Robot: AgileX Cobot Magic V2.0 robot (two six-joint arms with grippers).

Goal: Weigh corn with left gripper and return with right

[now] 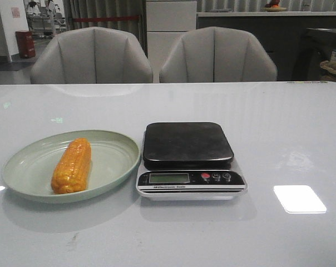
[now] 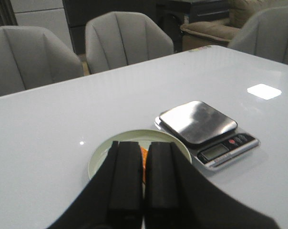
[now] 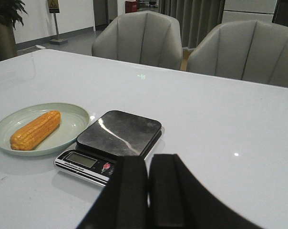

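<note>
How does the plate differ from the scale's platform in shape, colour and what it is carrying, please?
The plate is round and pale green, while the scale has a square, dark, shiny platform with rounded corners. The plate has a raised rim; the platform is flat. The plate holds the corn; the platform is bare. Both sit side by side on the white table, the plate on the left.

Neither arm shows in the front view. In its wrist view, the left claw (image 2: 144, 183) has its two black fingers (image 2: 126, 179) pressed nearly together, nothing between them. The right claw (image 3: 149, 193) is likewise closed, its fingers (image 3: 167, 191) side by side, gripping nothing.
</note>
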